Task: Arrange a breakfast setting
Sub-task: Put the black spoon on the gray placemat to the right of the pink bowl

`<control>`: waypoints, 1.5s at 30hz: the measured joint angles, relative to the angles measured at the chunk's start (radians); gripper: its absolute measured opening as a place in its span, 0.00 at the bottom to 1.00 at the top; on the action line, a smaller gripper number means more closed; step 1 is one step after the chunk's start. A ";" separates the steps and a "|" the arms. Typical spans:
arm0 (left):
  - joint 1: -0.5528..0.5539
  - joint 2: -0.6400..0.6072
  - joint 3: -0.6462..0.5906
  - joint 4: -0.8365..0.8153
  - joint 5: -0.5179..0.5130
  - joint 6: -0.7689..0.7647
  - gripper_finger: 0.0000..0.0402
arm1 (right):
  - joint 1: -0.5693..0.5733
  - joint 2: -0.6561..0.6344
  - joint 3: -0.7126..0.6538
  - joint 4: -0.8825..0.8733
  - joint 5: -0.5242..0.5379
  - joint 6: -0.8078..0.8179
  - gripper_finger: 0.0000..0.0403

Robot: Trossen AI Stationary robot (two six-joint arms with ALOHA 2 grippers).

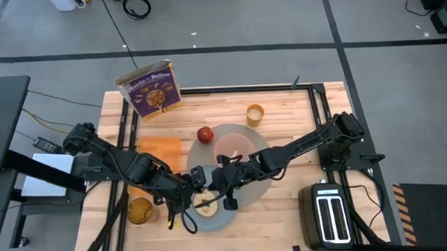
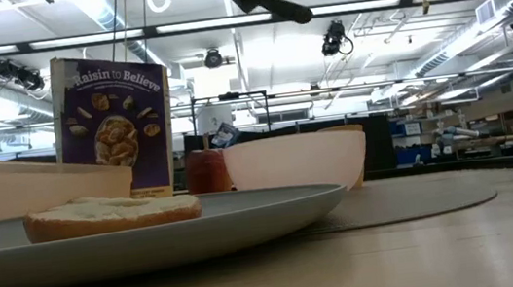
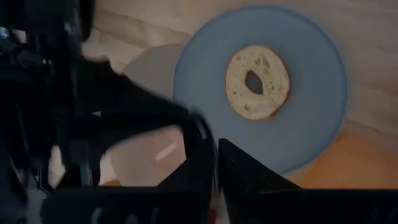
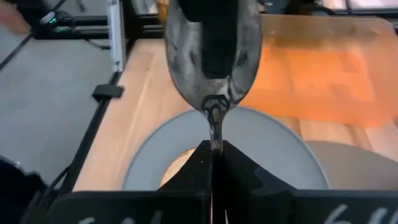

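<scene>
Metal spoon (image 4: 212,59), pinched in right claw (image 4: 212,155)

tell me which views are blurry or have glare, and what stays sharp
Right wrist view: spoon shows dark reflections in its bowl, while the orange bin behind it is soft. Left wrist view: the other arm in front is motion-smeared, but the toast is fairly crisp. Low view: ceiling lights glare, and the near plate rim looks soft.

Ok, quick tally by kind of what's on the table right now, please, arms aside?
Dishes: 4 (grey plate, pink bowl, orange cup, amber glass)
Cutlery: 1 (spoon, held in the right gripper)
Food: 3 (apple, bagel half, cereal box)
Mat and bin: 2 (round mat, orange bin)
Appliances: 1 (toaster)
Total: 11
</scene>
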 joint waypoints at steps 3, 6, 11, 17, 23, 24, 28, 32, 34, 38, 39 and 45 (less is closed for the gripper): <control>-0.001 0.000 0.000 0.012 0.005 -0.003 0.14 | -0.005 0.000 0.000 -0.005 0.019 0.020 0.05; -0.002 0.000 0.000 0.019 -0.009 -0.002 0.21 | -0.005 -0.002 0.000 -0.021 0.029 0.062 0.05; -0.025 -0.034 0.011 -0.021 -0.234 -0.058 0.33 | -0.002 -0.065 0.000 -0.190 0.034 0.263 0.05; -0.047 -0.121 0.075 -0.109 -0.302 -0.384 0.41 | 0.017 -0.178 0.000 -0.651 0.125 0.753 0.05; -0.046 -0.237 0.083 -0.109 -0.302 -0.724 0.40 | 0.062 -0.222 0.000 -1.074 0.161 1.238 0.06; -0.046 -0.255 0.083 -0.108 -0.302 -0.753 0.39 | 0.063 -0.220 0.000 -1.119 0.149 1.280 0.06; -0.046 -0.322 0.083 -0.062 -0.304 -0.840 0.39 | 0.047 -0.205 -0.043 -1.169 0.107 1.367 0.05; -0.048 -0.368 0.083 0.016 -0.304 -0.907 0.39 | 0.014 -0.204 -0.163 -1.029 0.076 1.384 0.05; -0.054 -0.387 0.083 0.026 -0.304 -0.928 0.39 | -0.013 -0.203 -0.226 -0.982 0.053 1.375 0.05; -0.061 -0.405 0.083 0.026 -0.302 -0.966 0.39 | -0.079 -0.203 -0.320 -0.867 0.023 1.342 0.05; -0.061 -0.405 0.083 0.025 -0.300 -0.972 0.39 | -0.096 -0.203 -0.338 -0.841 0.014 1.337 0.05; -0.060 -0.400 0.082 0.010 -0.297 -0.972 0.39 | -0.186 -0.203 -0.416 -0.687 -0.046 1.312 0.06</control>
